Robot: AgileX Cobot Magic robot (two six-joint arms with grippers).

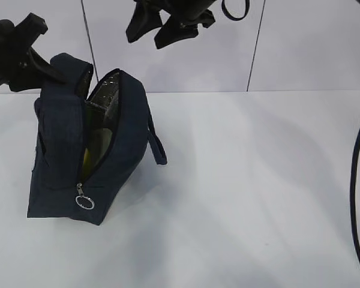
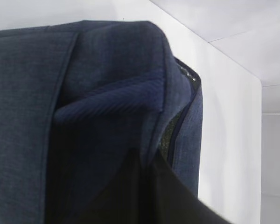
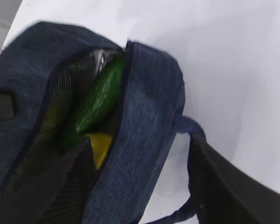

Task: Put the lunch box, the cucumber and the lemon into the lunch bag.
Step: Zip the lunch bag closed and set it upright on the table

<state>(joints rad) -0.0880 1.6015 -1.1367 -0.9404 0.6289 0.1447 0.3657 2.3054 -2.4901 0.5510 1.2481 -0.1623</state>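
My left pincer [image 1: 39,63] clamped on lunch bag's [image 1: 66,156] upper rear edge, holding fold of navy fabric beside mouth. My right pincer [image 1: 159,30] hangs above bag, apart from it, jaws spread, nothing between them. Lunch bag stands on white bench [image 1: 246,198], zipper undone, mouth gaping, silver ring pull [image 1: 84,202] at low front end. Cucumber [image 3: 95,100] lies inside bag, along opening. Lemon [image 3: 100,147] inside too, just below cucumber, partly hidden. Lunch box: cannot tell from here. One handle [image 1: 158,144] droops on bag's right side.
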